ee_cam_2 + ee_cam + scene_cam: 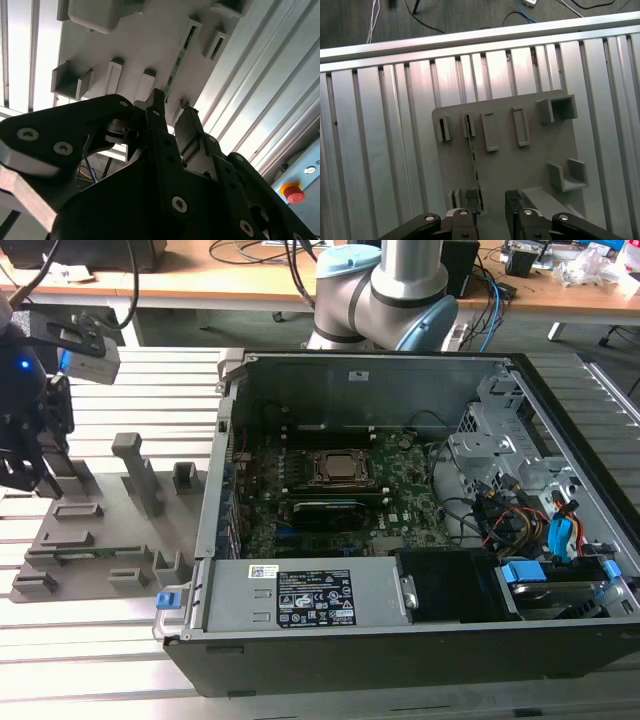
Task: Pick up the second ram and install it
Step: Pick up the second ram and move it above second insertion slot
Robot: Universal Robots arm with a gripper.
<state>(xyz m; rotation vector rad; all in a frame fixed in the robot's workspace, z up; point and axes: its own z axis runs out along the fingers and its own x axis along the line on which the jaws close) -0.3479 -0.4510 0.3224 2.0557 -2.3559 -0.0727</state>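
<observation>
The second ram (pixel 472 160) is a thin green stick standing on edge in a slot of the grey holder tray (pixel 530 165). In the second wrist view the ram (pixel 176 67) runs away from the fingertips across the tray (pixel 130 45). My gripper (pixel 492 215) hovers over the near end of the tray, open, with nothing between its fingers. The stick's near end lies just by the inner edge of one finger (pixel 467 220). In the exterior view the gripper (pixel 28 475) hangs at the far left above the tray (pixel 60 575), where the ram (pixel 95 552) shows as a faint green line.
An open computer case (pixel 400 540) fills the exterior view's right, with the green motherboard (pixel 400 475) inside and cables and drive bays (pixel 545 530) at its far right. The tray rests on a ribbed aluminium table (pixel 380 150). A red button (pixel 291 191) sits beside the table.
</observation>
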